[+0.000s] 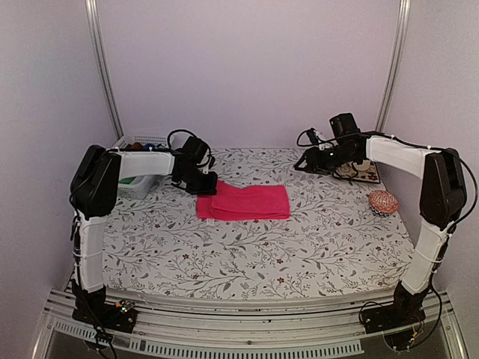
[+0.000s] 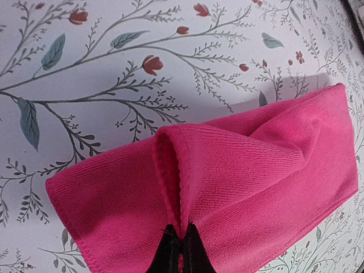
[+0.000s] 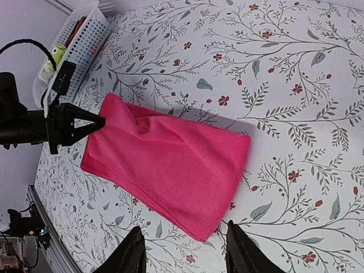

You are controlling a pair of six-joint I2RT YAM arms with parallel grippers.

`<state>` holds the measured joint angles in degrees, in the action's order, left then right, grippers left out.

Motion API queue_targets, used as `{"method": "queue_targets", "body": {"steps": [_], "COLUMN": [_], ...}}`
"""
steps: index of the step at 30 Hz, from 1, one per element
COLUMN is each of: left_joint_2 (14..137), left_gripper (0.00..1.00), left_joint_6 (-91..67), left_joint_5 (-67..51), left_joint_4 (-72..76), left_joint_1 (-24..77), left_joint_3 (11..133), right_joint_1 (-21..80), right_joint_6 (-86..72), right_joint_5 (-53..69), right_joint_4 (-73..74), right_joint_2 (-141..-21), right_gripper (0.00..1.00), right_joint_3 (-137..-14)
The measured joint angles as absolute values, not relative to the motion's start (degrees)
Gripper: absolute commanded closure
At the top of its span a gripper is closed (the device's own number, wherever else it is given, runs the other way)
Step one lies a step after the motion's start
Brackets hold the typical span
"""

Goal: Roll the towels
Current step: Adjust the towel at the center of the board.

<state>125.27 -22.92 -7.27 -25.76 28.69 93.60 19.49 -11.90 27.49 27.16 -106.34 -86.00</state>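
Roll start: left gripper (image 1: pixel 203 185) has the pink towel (image 1: pixel 243 202) by its left edge; right gripper (image 1: pixel 305 163) is idle.
Top: towel lies folded flat mid-table, left gripper at its far-left corner, right gripper well apart at the far right. Left wrist: jaws closed on a raised fold of the towel (image 2: pixel 256 170) edge, the rest spread on the table (image 2: pixel 114 68). Right wrist: jaws half open, towel (image 3: pixel 165 165) ahead, not between them. Next, I'd say: turn the pinched edge over rightward, keeping the roll tight and straight.
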Motion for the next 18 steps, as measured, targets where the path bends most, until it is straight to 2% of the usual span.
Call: {"method": "queue_targets", "body": {"steps": [18], "left_joint_2": [120.51], "left_gripper": [1.0], "left_joint_6": [-24.73], "left_joint_5": [-4.36], "left_joint_4": [-24.45], "left_joint_1": [28.69], "left_joint_3": [89.93], "right_joint_1": [19.88], "right_joint_6": [-11.29], "right_joint_5": [27.79], "right_joint_4": [28.4], "right_joint_2": [-107.77], "right_gripper": [0.51], "right_joint_3": [-87.59]}}
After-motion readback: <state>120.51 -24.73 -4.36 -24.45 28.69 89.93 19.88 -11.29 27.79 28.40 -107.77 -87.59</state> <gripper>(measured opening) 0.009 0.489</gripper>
